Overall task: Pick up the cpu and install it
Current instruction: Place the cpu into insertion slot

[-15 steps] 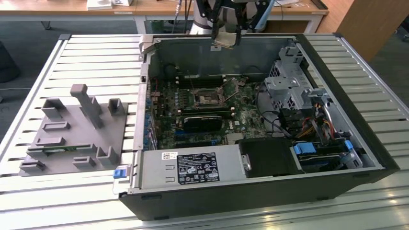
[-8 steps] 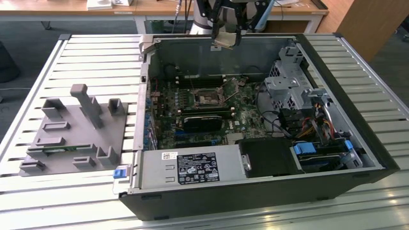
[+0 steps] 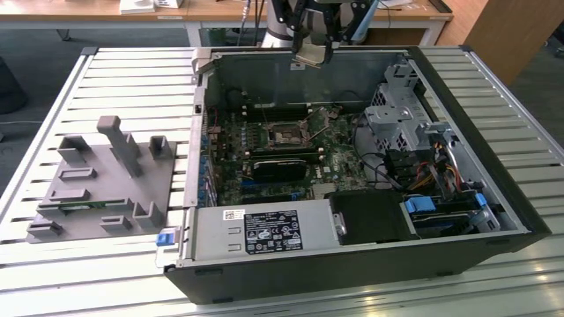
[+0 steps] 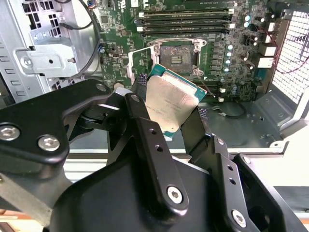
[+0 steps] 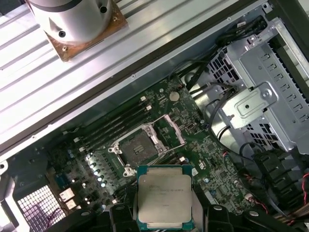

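Hand is closed on the cpu, its two black fingers pressing opposite edges of the chip so that the shiny silver-grey top shows between them in both wrist views. Taking the exterior view as a clock face centred on the motherboard socket, the hand hangs at about twelve o'clock, raised over the far side of the open computer case and well apart from the board. In the second wrist view the cpu sits tilted in the grip, one corner lower than the rest, with its thin green rim visible around the metal lid. The socket lies beyond it with its dark square middle uncovered. In the first wrist view the cpu appears held between the fingers, and the socket is apart from it on the green motherboard. Long memory slots run just beside the socket. On the same clock face, a metal drive cage is at three o'clock and the grey power supply at six o'clock. A grey moulded fixture rests on the slatted table at nine o'clock, outside the case.
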### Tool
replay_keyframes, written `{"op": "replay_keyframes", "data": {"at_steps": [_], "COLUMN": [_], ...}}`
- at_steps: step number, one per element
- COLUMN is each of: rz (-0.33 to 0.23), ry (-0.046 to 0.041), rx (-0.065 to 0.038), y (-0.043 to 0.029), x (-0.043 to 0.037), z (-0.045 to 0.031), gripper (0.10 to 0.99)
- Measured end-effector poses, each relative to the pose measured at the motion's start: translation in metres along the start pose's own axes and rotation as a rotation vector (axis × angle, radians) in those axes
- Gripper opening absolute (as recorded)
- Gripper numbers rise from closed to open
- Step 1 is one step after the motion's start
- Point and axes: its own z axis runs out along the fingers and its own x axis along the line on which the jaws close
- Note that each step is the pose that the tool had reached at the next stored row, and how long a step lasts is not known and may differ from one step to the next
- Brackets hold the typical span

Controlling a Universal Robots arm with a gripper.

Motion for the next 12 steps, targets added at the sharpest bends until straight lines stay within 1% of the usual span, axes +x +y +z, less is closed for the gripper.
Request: {"op": "replay_keyframes", "data": {"at_steps": [12], "rz": [0.062], "ry": [-0.0038], "rx": [0.001], "y": [0.0], "x": [0.0], "z": [0.0001], "gripper": [0.533]}}
